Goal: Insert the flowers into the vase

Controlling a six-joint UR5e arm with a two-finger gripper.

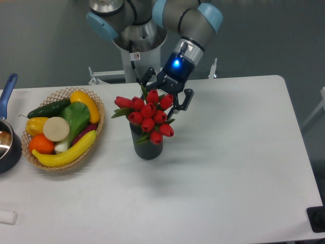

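Red tulip buds with green leaves, a bunch wider than its pot [148, 116], sit in the mouth of the dark grey ribbed cylindrical vase [148, 147], heads leaning toward the fruit basket. My pincer [163, 97] is at the rear of the bunch, fingers splayed among the top buds; whether they grip any stem I cannot tell, the blooms hide the tips.

Step in hand, as I judge it: seating the stems and letting go. Keep the pull-out straight back and slow so no bud snags a finger and tips the vase.

Surroundings: woven basket of plastic fruit and vegetables [101, 116] just beside the vase on the white bench [238, 168], closest thing to knock. Dark pan with blue handle [7, 137] at the left edge, well apart from the vase. Small white object [7, 217] at the front corner.
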